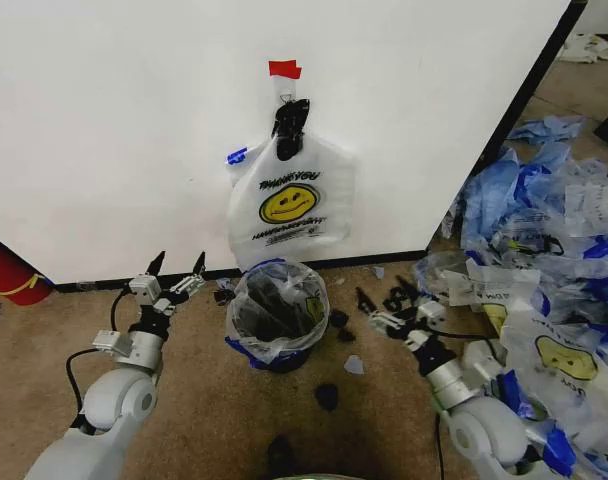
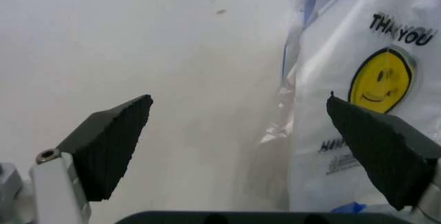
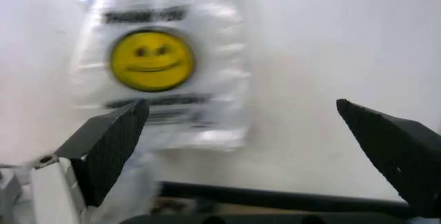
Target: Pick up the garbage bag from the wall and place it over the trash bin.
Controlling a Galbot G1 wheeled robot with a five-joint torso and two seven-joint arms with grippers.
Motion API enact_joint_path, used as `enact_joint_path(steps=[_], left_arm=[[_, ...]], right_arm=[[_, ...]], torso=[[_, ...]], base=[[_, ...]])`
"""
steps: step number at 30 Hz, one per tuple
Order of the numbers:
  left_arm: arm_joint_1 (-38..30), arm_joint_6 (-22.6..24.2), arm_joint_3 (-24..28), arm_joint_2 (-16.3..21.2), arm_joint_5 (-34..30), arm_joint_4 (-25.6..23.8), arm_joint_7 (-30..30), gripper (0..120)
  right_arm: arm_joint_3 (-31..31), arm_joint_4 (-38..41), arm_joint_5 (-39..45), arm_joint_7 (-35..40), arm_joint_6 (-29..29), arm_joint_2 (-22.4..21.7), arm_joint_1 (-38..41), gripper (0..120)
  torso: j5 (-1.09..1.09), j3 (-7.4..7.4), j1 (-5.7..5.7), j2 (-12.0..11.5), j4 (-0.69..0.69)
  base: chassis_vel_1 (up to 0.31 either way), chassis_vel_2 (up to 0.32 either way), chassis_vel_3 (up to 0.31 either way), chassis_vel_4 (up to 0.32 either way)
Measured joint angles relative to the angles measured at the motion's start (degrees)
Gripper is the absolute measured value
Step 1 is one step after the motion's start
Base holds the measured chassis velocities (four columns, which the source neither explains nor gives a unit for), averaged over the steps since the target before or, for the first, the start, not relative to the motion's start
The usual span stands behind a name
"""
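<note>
While the garbage bag (image 1: 289,200) hangs flat against the white wall (image 1: 114,120), caught at its handles by a black clip (image 1: 289,125) under a scrap of red tape (image 1: 284,69), both hands are raised in front of it and touch nothing. Its yellow smiley face and black "THANK YOU" print face outward, with a blue strip at its upper left corner. Directly below it, near the foot of the wall, stands the trash bin (image 1: 277,318), a small round black wastebasket already lined with a translucent bag edged in blue.

To the bin's left, the left hand (image 1: 174,268) points up toward the wall with its fingers spread wide and released; in the left wrist view the bag lies just past one dark pad (image 2: 375,146). To the bin's right, the right hand (image 1: 382,305) hovers over the carpet, likewise spread open and empty, aimed toward the bag. Behind it, a heap of similar white and blue bags (image 1: 544,250) covers the floor. A red cylinder (image 1: 9,275) rests at the wall's far left.
</note>
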Motion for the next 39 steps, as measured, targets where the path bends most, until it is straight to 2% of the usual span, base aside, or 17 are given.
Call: enact_joint_path(steps=[5, 15, 24, 32, 39], left_arm=[[1.23, -2.62, -0.36, 0.82, 0.88, -0.27, -0.91, 100], [4.71, -7.11, 0.20, 0.74, 3.51, 0.22, -1.41, 100], [5.84, -7.60, 1.31, -0.21, 4.60, -1.07, -2.90, 100], [4.55, -7.67, 3.71, -1.52, 5.25, 0.91, -3.25, 100], [3.81, -7.78, 3.77, -1.58, 5.36, 2.05, -3.34, 100]], right_arm=[[2.66, 1.11, -5.40, 5.58, 3.25, 1.26, -3.47, 100], [5.13, 1.61, -10.87, 9.72, 7.49, 5.53, -9.20, 100], [4.67, 0.17, -13.36, 13.04, 8.75, 7.65, -9.06, 100], [5.35, -1.46, -13.33, 13.30, 9.27, 8.42, -8.90, 100], [4.98, -3.10, -14.81, 13.16, 9.93, 8.37, -7.63, 100]], torso=[[0.00, 0.00, 0.00, 0.00, 0.00], [-0.03, 0.00, 0.00, 0.00, -0.01], [0.00, -0.01, 0.00, 0.00, 0.00], [-0.01, 0.00, 0.00, 0.00, -0.01], [-0.01, 0.00, 0.00, 0.00, 0.00]], base=[[0.000, 0.000, 0.000, 0.000], [0.000, 0.000, 0.000, 0.000], [0.000, 0.000, 0.000, 0.000], [0.000, 0.000, 0.000, 0.000], [0.000, 0.000, 0.000, 0.000]])
